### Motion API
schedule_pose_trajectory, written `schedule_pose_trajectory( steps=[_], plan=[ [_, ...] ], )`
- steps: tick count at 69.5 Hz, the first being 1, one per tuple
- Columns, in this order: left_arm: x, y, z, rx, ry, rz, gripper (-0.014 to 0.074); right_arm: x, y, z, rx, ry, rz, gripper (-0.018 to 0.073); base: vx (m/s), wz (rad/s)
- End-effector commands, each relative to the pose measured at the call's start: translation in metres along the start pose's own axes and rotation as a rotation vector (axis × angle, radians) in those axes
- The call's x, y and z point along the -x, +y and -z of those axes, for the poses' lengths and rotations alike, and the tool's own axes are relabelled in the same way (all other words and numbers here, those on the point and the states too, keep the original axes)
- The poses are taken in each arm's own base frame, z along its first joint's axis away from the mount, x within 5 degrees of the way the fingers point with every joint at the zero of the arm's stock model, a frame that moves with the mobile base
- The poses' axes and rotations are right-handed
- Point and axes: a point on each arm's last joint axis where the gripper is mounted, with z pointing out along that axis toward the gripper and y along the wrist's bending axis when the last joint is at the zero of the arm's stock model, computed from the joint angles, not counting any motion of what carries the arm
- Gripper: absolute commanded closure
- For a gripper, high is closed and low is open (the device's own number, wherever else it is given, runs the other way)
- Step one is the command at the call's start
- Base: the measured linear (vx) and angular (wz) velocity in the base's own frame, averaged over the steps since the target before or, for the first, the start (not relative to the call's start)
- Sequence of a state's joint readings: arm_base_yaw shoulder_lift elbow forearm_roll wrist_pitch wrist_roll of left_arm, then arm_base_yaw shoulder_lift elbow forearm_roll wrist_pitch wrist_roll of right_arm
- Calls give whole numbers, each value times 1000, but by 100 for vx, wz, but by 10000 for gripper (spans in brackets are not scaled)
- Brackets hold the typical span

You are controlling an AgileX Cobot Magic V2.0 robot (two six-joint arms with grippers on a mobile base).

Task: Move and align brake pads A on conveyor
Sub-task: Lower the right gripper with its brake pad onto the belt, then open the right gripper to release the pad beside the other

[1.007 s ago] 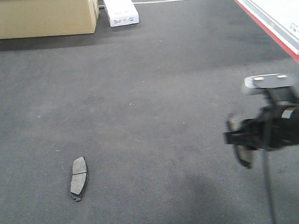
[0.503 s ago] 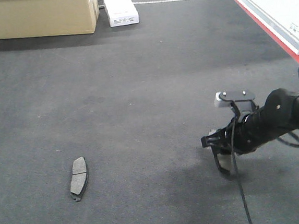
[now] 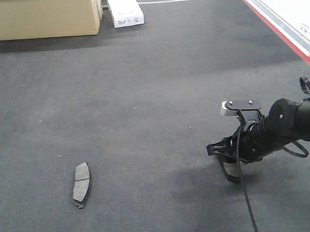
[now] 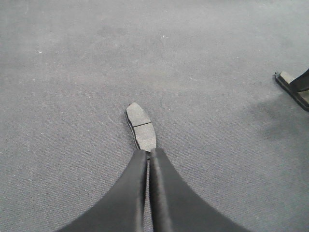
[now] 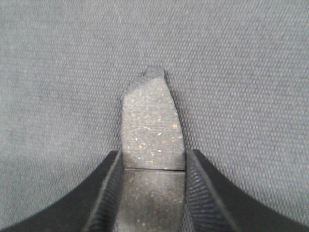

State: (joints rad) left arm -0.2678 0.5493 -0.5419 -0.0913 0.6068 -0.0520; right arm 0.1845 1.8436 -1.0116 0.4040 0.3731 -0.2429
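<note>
Brake pads A: only two of them show. The pad (image 5: 150, 116) just released lies with its width, about at the groove, between the fingers of the right claw (image 5: 153, 153), and its free end juts past the tips, the conveyor (image 5: 241, 58) showing behind it. From the front this claw hangs low over the right part of the belt. Whether its pad touches the belt I cannot tell. The left claw (image 4: 147, 157) is pressed closed on nothing. The other pad (image 4: 141, 126) shows just beyond its tips and in line with them, and how high the claw stands above it is unclear. That pad rests flat at the near left, well apart from the right claw, with its length running roughly away from the robot.

I judge the task to be partway. The first pad is down, the second is just released, touching the belt or not, and not yet beside the first, and no row exists. At the far end stand a cardboard box (image 3: 40, 16) and a white carton (image 3: 124, 7).
</note>
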Motion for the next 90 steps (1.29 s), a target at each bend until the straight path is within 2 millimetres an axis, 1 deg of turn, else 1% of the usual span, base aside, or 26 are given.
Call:
schedule_pose_trajectory(
  steps=[1,6,11,15,19,22,30,31,34,40,41,47,48,57,63,74,90],
  plan=[
    [12,-2,3,-14,-77,2,603,18,5,18,11,-115,-12,193,0,0],
    [12,-2,3,-14,-77,2,603,18,6,18,23,-114,-40,160,0,0],
    [12,-2,3,-14,-77,2,603,18,7,20,33,-112,-56,146,0,0],
    [12,-2,3,-14,-77,2,603,19,9,25,40,-113,-50,146,0,0],
    [12,-2,3,-14,-77,2,603,20,10,36,42,-125,-17,146,0,0],
    [12,-2,3,-14,-77,2,603,22,11,46,37,-142,10,147,0,0],
    [12,-2,3,-14,-77,2,603,23,14,87,22,-193,88,148,0,0],
    [12,-2,3,-14,-77,2,603,23,14,89,21,-194,93,148,0,0],
    [12,-2,3,-14,-77,2,603,22,15,105,14,-214,117,151,0,0],
    [12,-2,3,-14,-77,2,603,16,16,127,-11,-269,155,169,0,0],
    [12,-2,3,-14,-77,2,603,14,16,134,-14,-293,160,173,0,0],
    [12,-2,3,-14,-77,2,603,-4,15,150,-31,-347,180,208,0,0],
    [12,-2,3,-14,-77,2,603,-8,15,155,-33,-365,184,214,0,0],
    [12,-2,3,-14,-77,2,603,-43,12,176,-42,-430,204,265,0,0],
    [12,-2,3,-14,-77,2,603,-62,12,191,-40,-467,211,300,0,0],
    [12,-2,3,-14,-77,2,603,-91,11,208,-33,-511,220,376,0,0],
    [12,-2,3,-14,-77,2,603,-127,9,223,-29,-604,229,521,0,0]
  ],
)
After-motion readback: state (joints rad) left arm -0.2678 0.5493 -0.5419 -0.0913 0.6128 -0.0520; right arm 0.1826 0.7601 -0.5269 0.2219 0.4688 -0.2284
